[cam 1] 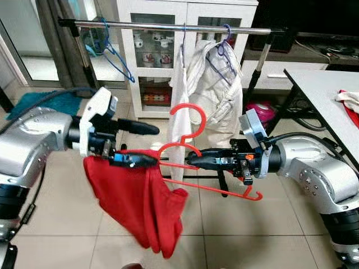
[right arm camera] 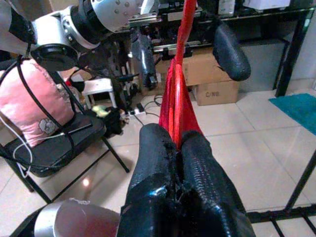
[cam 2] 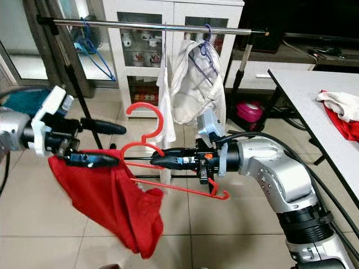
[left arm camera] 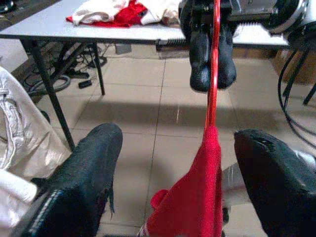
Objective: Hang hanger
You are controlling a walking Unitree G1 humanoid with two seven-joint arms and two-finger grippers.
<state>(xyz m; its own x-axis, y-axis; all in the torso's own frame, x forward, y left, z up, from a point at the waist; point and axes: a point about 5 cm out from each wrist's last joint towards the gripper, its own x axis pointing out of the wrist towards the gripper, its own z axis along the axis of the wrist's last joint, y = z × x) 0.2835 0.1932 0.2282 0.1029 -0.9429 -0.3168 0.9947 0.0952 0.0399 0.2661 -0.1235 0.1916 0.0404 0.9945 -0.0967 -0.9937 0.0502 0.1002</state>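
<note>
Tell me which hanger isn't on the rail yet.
The red hanger, pinched in the right gripper, red garment half on. The blue hanger and purple hanger hang on the rail.

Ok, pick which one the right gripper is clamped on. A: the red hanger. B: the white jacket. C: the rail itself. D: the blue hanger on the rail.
A: the right gripper has its fingers shut on the red hanger near the neck, below its hook, with the red garment draped over one end.

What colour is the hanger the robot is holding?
Red. The hanger shows best in the left eye view, held by the right gripper.
</note>
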